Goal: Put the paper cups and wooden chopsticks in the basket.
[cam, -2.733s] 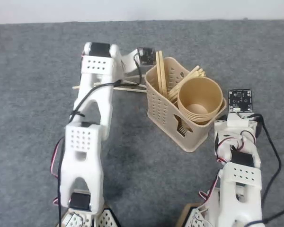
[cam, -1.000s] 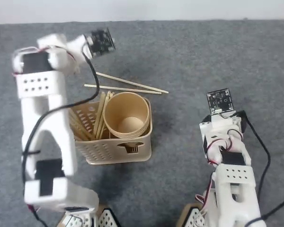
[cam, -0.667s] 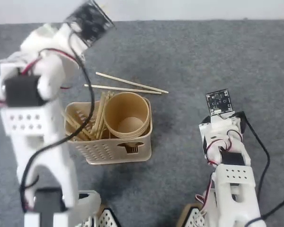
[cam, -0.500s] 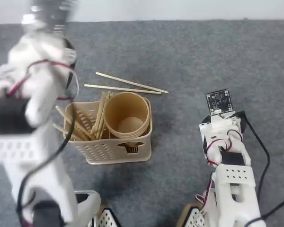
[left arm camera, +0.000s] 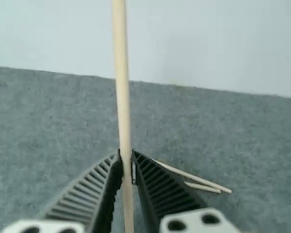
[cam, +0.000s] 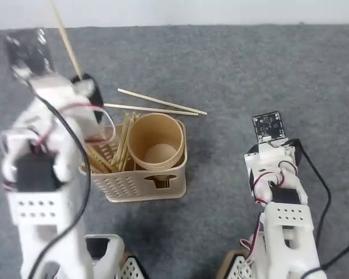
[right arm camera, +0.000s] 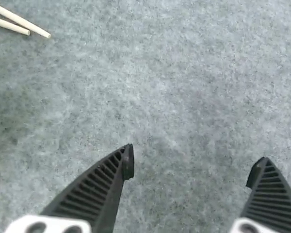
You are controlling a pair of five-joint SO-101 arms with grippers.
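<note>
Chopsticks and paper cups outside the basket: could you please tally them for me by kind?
Chopsticks lying on the carpet: 2
Chopstick held in the left gripper: 1
Paper cups: 0 outside, as the stack stands in the basket
Total outside the basket: 3

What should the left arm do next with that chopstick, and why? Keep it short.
Probably carry the left gripper over the basket and lower it before opening: it is shut on a wooden chopstick held upright, not yet in the basket.
</note>
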